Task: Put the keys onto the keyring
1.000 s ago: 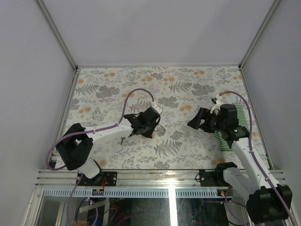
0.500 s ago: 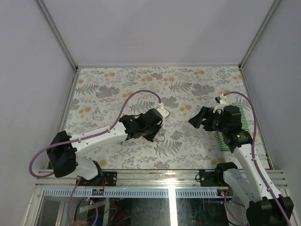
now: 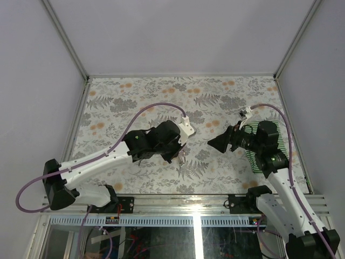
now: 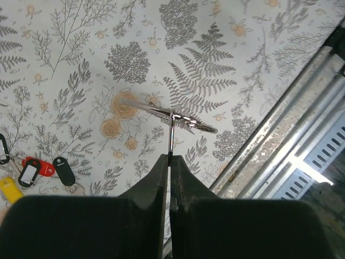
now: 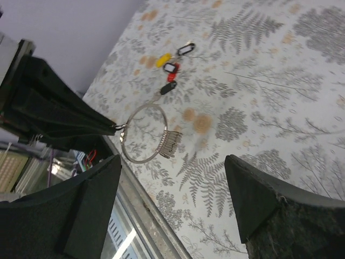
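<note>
My left gripper (image 4: pixel 168 158) is shut on a short stem of the silver keyring (image 4: pixel 172 115) and holds the ring above the table. In the right wrist view the keyring (image 5: pixel 132 156) hangs as a full circle with a row of small loops (image 5: pixel 171 144), next to the left gripper's black fingers (image 5: pixel 70 121). The keys lie in a cluster on the table: red tag (image 4: pixel 35 165), black tag (image 4: pixel 66 170), yellow tag (image 4: pixel 11 189); they also show in the right wrist view (image 5: pixel 171 73). My right gripper (image 5: pixel 178 199) is open and empty, facing the ring from the right.
A green ribbed mat (image 3: pixel 272 141) lies under the right arm at the table's right edge. The metal front rail (image 4: pixel 280 129) runs close beside the held ring. A black tag (image 4: pixel 2 149) lies among the keys. In the top view the left arm (image 3: pixel 108 156) covers the keys.
My left arm has risen with the keyring in its grip. My right gripper has moved left, closer to the ring.
</note>
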Robot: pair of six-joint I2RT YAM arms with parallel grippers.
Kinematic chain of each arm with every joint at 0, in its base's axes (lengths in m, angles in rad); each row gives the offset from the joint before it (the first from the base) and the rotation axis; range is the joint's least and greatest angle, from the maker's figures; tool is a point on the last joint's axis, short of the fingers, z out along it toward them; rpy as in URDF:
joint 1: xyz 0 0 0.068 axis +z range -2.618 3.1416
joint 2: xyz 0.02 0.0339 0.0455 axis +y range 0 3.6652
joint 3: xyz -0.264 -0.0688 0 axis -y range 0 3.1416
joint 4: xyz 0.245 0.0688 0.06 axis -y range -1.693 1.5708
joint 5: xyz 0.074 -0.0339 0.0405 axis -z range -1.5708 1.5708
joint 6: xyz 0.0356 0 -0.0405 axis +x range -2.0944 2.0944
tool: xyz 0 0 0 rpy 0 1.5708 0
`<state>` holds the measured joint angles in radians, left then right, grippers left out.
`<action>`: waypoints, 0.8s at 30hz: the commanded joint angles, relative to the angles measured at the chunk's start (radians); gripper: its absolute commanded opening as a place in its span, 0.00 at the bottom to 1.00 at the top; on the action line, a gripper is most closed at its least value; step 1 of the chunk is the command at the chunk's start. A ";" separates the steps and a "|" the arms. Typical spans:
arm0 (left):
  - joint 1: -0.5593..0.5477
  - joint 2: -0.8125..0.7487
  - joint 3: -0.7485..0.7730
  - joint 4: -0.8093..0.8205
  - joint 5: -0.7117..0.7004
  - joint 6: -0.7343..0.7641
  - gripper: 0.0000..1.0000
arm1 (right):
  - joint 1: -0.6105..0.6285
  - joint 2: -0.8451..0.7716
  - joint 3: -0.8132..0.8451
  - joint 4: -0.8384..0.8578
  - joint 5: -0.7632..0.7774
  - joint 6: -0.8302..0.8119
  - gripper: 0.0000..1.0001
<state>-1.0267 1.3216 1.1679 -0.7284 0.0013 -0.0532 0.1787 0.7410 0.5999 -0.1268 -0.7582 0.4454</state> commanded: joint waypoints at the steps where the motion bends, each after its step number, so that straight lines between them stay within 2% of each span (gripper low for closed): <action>1: -0.006 -0.051 0.064 -0.034 0.089 0.068 0.00 | 0.076 -0.052 -0.011 0.158 -0.086 0.029 0.83; 5: -0.006 -0.084 0.077 -0.040 0.117 0.087 0.00 | 0.129 -0.059 -0.029 0.254 -0.071 0.097 0.79; 9: -0.005 -0.099 0.086 -0.046 0.098 0.109 0.00 | 0.161 0.019 0.002 0.231 -0.024 0.198 0.64; 11: -0.005 -0.100 0.089 -0.047 0.085 0.116 0.00 | 0.194 0.059 0.019 0.208 -0.007 0.253 0.60; 17: -0.006 -0.091 0.098 -0.038 0.050 0.128 0.00 | 0.337 0.072 0.024 0.206 0.134 0.434 0.61; 24: -0.010 -0.075 0.115 -0.039 0.050 0.148 0.00 | 0.371 0.078 0.049 0.134 0.215 0.581 0.61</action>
<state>-1.0271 1.2400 1.2343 -0.7788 0.0631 0.0616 0.5358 0.8249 0.5831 0.0277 -0.6106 0.9112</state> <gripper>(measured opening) 0.021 0.612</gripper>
